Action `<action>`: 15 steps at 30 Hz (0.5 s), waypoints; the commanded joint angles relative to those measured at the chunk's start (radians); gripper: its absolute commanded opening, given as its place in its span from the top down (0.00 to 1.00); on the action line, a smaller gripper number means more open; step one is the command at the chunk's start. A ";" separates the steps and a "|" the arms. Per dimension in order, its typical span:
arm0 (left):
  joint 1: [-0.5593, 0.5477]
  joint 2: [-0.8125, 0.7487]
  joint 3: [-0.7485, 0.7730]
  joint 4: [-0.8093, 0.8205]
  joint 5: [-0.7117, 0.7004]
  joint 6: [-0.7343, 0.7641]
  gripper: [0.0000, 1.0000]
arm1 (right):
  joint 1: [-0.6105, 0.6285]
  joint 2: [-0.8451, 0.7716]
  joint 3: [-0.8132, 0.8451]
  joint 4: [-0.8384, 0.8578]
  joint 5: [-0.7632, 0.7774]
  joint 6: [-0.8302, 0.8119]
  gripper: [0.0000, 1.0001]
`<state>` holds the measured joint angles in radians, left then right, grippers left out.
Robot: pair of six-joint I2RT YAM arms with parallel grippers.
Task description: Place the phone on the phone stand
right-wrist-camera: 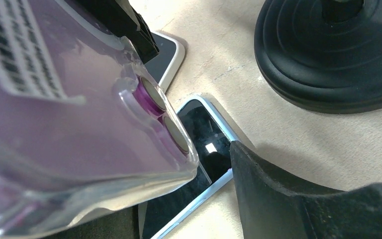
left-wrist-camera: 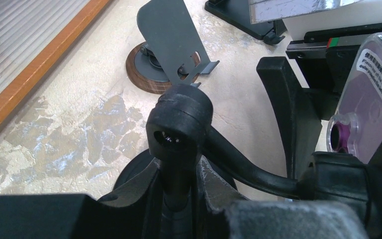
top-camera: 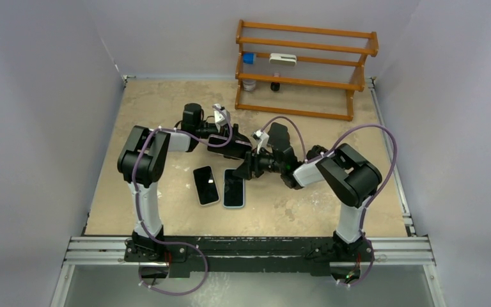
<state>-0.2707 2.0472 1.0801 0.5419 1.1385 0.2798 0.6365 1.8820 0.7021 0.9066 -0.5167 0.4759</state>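
A purple phone in a clear case (right-wrist-camera: 64,114) sits between my right gripper's (right-wrist-camera: 214,191) jaws, raised above the table. The right finger (right-wrist-camera: 278,199) stands apart from the phone's back; the left finger is hidden behind it. The phone also shows in the left wrist view (left-wrist-camera: 373,89). My left gripper (left-wrist-camera: 179,172) is shut on the upright stem of a black gooseneck stand (left-wrist-camera: 179,124), whose round base (right-wrist-camera: 333,55) rests on the table. Its bent arm runs to a knob (left-wrist-camera: 335,181) under the phone. In the top view both grippers meet at mid-table (top-camera: 246,160).
Two more phones lie flat on the table, one white-rimmed (top-camera: 206,185) and one blue-rimmed (top-camera: 234,187), right below the raised phone (right-wrist-camera: 206,144). A grey plate stand on a wooden disc (left-wrist-camera: 171,45) stands just beyond. A wooden rack (top-camera: 303,67) is at the back.
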 commanded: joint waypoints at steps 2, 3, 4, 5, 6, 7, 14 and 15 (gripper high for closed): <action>-0.008 -0.013 -0.026 -0.083 -0.028 -0.038 1.00 | -0.007 -0.042 -0.052 -0.149 0.051 -0.030 0.38; -0.009 -0.010 -0.025 -0.071 -0.052 -0.053 1.00 | -0.006 -0.062 -0.065 -0.139 0.054 -0.034 0.38; -0.009 -0.009 -0.025 -0.058 -0.078 -0.075 1.00 | -0.007 -0.087 -0.080 -0.127 0.058 -0.041 0.38; -0.007 -0.009 -0.027 -0.046 -0.100 -0.096 1.00 | -0.008 -0.117 -0.108 -0.113 0.066 -0.043 0.37; -0.008 -0.010 -0.030 -0.033 -0.131 -0.112 1.00 | -0.008 -0.155 -0.137 -0.093 0.079 -0.041 0.37; -0.008 -0.015 -0.042 -0.002 -0.169 -0.137 1.00 | -0.008 -0.198 -0.168 -0.070 0.097 -0.038 0.33; -0.071 -0.128 -0.346 0.499 -0.530 -0.360 1.00 | -0.008 -0.476 -0.393 0.276 0.200 0.218 0.01; -0.107 -0.149 -0.396 0.535 -0.629 -0.333 1.00 | -0.007 -0.503 -0.421 0.316 0.223 0.289 0.01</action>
<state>-0.3031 1.9667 0.8474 0.8906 0.8429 0.0574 0.6327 1.4773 0.3523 0.9646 -0.3901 0.5465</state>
